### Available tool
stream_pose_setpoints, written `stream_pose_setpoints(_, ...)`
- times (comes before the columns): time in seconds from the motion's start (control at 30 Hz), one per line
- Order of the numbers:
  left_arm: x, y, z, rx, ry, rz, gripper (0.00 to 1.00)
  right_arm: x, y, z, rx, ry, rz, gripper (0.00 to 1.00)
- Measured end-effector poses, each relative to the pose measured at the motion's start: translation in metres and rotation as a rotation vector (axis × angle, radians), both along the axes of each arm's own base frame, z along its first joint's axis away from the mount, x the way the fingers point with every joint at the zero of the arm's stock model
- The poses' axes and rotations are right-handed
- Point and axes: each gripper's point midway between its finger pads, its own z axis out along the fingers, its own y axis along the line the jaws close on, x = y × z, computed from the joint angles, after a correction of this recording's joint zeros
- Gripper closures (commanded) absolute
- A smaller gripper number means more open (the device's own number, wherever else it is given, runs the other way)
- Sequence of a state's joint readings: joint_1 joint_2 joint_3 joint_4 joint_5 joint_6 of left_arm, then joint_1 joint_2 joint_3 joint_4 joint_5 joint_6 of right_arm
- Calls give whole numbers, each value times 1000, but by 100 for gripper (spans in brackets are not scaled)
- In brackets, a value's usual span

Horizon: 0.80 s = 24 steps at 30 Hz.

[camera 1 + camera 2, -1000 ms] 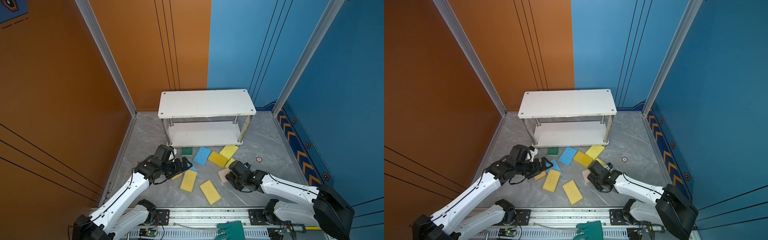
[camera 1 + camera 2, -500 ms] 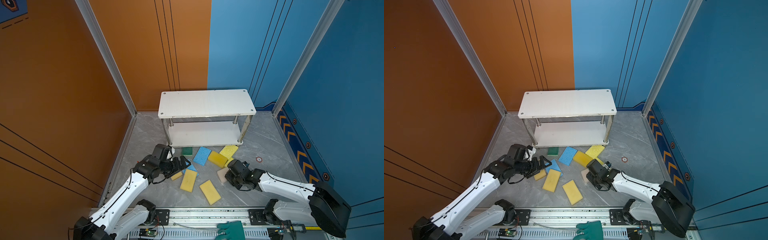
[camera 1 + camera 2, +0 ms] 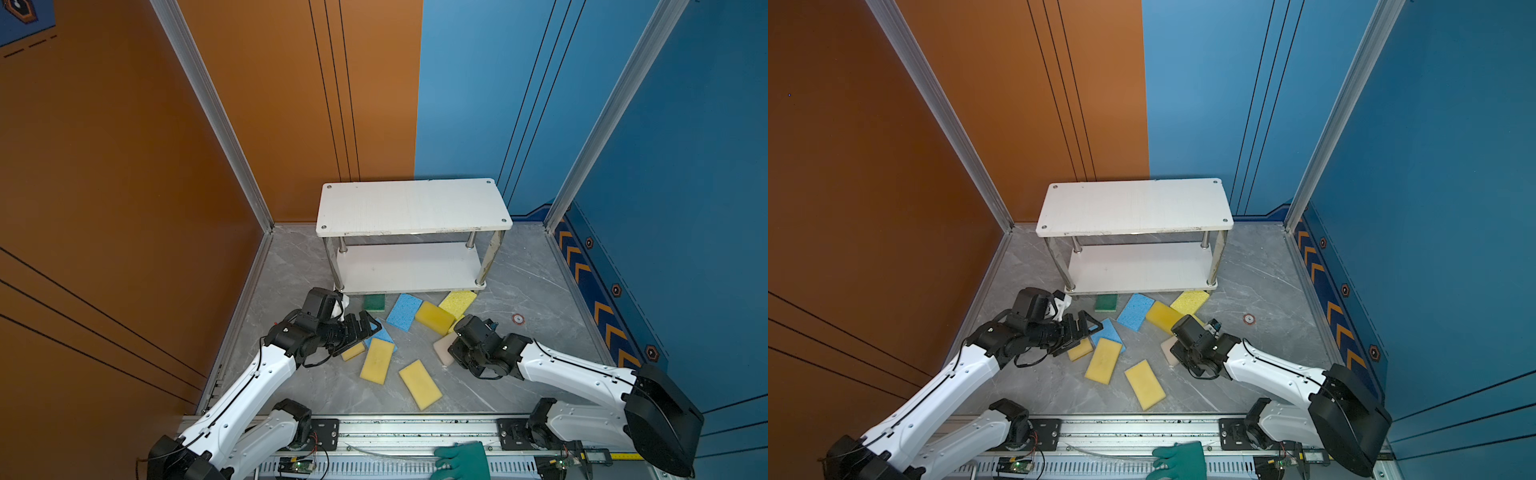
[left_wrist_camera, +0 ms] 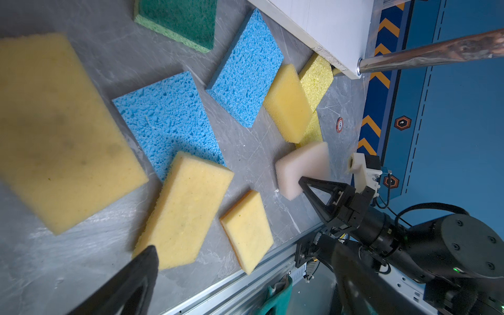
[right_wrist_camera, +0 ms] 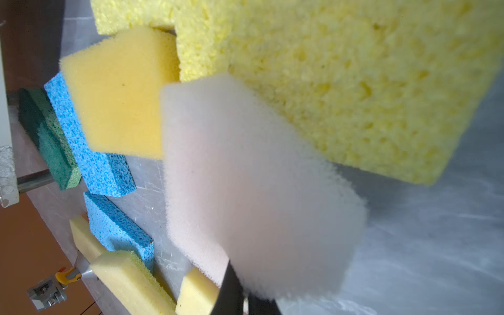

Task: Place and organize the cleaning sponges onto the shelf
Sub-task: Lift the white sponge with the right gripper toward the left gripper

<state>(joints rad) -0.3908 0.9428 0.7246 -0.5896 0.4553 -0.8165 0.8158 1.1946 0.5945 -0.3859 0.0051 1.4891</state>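
The shelf (image 3: 413, 205) stands at the back, both white boards bare. Several sponges lie on the floor in front of it: dark green (image 3: 374, 302), two blue (image 3: 404, 311) (image 3: 384, 334) and yellow ones (image 3: 434, 318) (image 3: 377, 360) (image 3: 419, 384). My left gripper (image 3: 365, 328) hovers open over the left blue sponge, holding nothing; both fingers show in the left wrist view. My right gripper (image 4: 302, 184) is shut on one end of the pale pink sponge (image 5: 259, 177), which is tilted beside a porous yellow sponge (image 5: 354, 81).
A teal glove (image 3: 465, 459) lies on the metal rail (image 3: 415, 428) at the front edge. Orange and blue walls close the floor in on the left, back and right. A small round red mark (image 3: 518, 319) sits on the floor right of the sponges.
My right gripper's jaws have closed on the end of the pale pink sponge. The left arm has hardly moved and stays open.
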Motion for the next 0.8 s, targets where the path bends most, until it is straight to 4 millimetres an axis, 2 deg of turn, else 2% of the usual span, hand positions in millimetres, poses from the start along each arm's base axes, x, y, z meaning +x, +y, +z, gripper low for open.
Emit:
stream_pose_setpoints(0.07,-1,0,2,-7,-5,-4,0,0,2,13,-4,-19,29,100)
stream_pose_setpoints(0.27,-3,-5,9,-40,-21,-24,0,9,13,70,7,-139,181,100)
stream_pose_setpoints(0.53,6,-27,34,-178,-67,-73,0,15,40,133,35,-252,574,100)
stream_pose_setpoints(0.67,14,-40,52,-266,-105,-89,1,12,58,151,58,-271,741,100)
stream_pose_setpoints(0.8,20,-59,72,-353,-151,-125,8,9,75,156,86,-258,860,100)
